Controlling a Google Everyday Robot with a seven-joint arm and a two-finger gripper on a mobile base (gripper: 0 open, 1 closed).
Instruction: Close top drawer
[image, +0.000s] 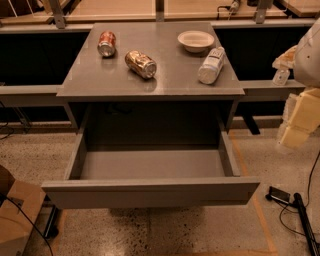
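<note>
Top drawer (150, 192) of the cabinet (150, 85) stands pulled far out toward the camera. Its plain grey front is the nearest thing in view, and the shallow grey box behind it lies open and bare. A cardboard box (17, 212) sits on the speckled floor (280, 155) at the lower left, near the drawer's left corner. A black cable (305, 220) lies on the floor at the lower right.

The gripper (296, 125), a cream blocky shape at the right edge, hangs above the floor beside the cabinet's right side, apart from the drawer. It is open.

On the cabinet top, a gold can (140, 64) lies on its side near the middle, and a white bottle (211, 66) lies to its right. Farther back are a red can (106, 43) on the left and a pale bowl (195, 40), upright, on the right.
</note>
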